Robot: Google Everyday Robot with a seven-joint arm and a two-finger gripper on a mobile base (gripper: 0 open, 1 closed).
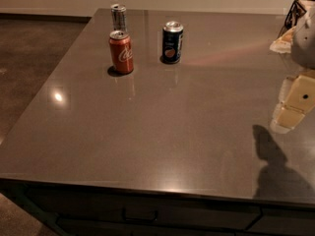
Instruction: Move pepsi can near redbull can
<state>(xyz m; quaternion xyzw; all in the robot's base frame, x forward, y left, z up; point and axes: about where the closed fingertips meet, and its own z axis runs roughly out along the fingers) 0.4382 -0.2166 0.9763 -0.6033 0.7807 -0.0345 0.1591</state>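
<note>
The pepsi can [173, 42] is dark navy with a round logo and silver top; it stands upright on the grey table [162, 132] toward the far middle. The redbull can [118, 17] is slim and silver-grey, upright near the table's far left edge. My gripper [291, 104], pale yellow-white, hangs at the right edge of the view above the table's right side, far from both cans. It holds nothing that I can see.
A red cola can [121, 51] stands upright just in front of the redbull can and left of the pepsi can. A dark part of my own body shows at the top right corner of the view. Floor lies beyond the table's left edge.
</note>
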